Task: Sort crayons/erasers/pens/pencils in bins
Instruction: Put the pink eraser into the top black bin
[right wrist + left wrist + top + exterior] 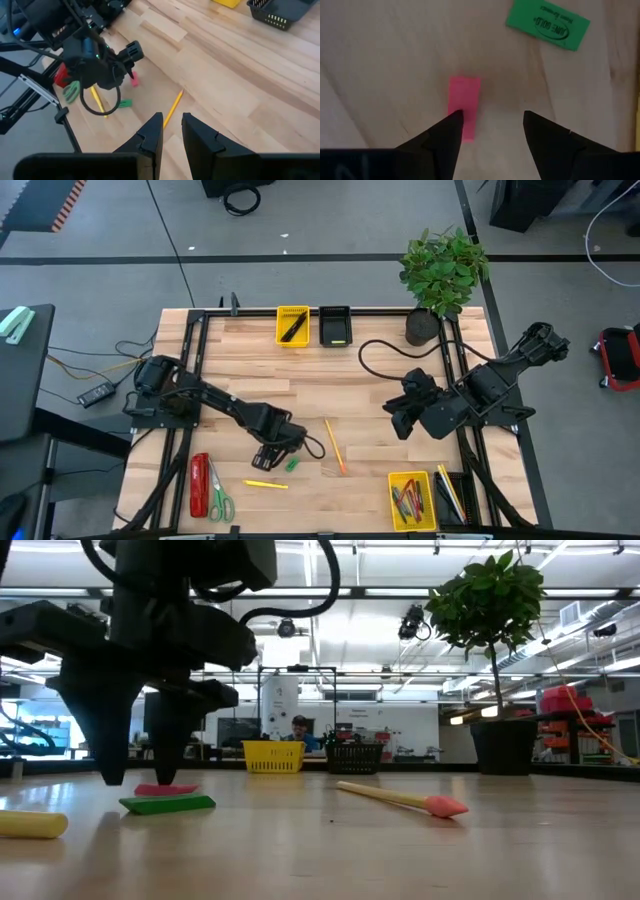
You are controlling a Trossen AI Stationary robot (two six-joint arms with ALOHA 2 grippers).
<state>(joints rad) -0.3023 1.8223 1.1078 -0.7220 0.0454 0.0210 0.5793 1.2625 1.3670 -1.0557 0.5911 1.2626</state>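
One pink eraser lies under the spread left gripper, off-centre beneath one finger, long axis running forward between them; the green eraser is nearby.

bare wood around the pink eraser; green eraser lies near.

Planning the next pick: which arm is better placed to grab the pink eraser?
Left. The left gripper hangs open right above the pink eraser, one finger already over it. The right gripper waits far across the table, holding nothing.
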